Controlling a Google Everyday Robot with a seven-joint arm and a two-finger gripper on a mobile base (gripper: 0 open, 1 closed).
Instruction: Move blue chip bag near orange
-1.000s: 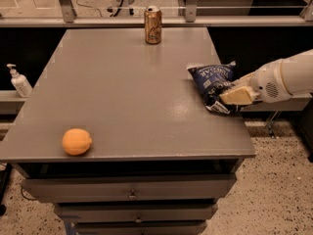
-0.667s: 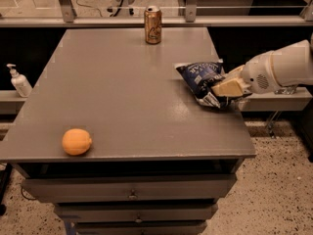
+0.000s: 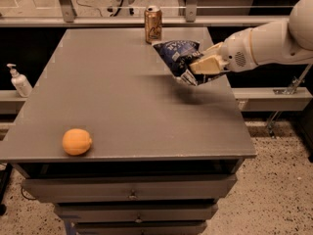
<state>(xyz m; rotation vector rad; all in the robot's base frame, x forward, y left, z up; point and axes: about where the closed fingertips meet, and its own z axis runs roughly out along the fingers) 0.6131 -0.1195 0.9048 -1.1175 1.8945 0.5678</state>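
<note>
Transit: held blue chip bag (image 3: 177,55) by one end in clamped gripper (image 3: 198,66), apparently raised off table (image 3: 122,106) (likely to avoid dragging), near can (image 3: 153,23) at far edge. Saw orange (image 3: 77,141) by front corner, well apart; needed long carry across.

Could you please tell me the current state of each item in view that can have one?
blue chip bag: crumpled, held in the gripper, lifted off the table.
gripper: shut on the bag, above the table's right side.
orange: resting on the table's near-left corner.
can: upright at the far edge.
pump bottle: upright, beside the table.
drawers: closed.
</note>
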